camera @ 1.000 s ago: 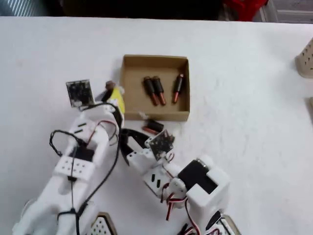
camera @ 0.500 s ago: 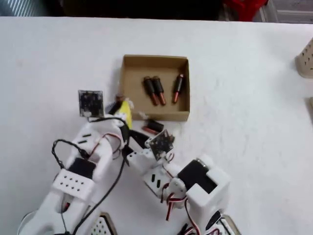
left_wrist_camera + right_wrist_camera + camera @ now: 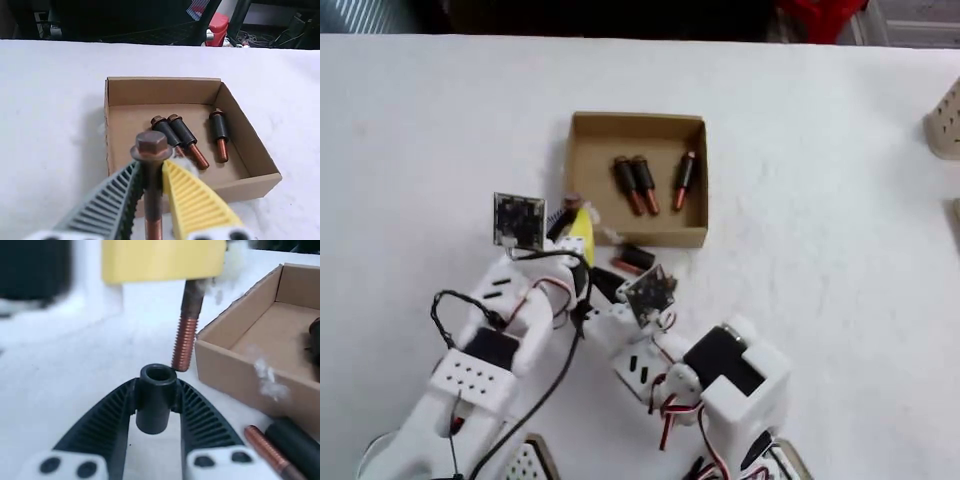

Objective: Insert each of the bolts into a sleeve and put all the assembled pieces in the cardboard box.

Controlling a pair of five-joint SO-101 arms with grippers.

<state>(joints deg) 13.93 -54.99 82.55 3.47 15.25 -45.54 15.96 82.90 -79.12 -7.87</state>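
While the left arm (image 3: 485, 345) keeps its jaws clamped on a copper bolt (image 3: 152, 200), head up and threaded end down, the right arm (image 3: 720, 370) has its jaws closed around a black sleeve (image 3: 155, 405) that stands upright, bore open to the top. Both long axes run vertical. The bolt's tip hangs close beside the sleeve's mouth, on the side toward the cardboard box (image 3: 638, 118), so it seems to need a small sideways shift before it can drop in. In the high view this pair sits at centre-left, just off the box's lower left corner. Inside the box lie three assembled pieces (image 3: 645, 185). A loose bolt and a separate black sleeve rest side by side on the tabletop (image 3: 820, 200), just outside the box's near wall.
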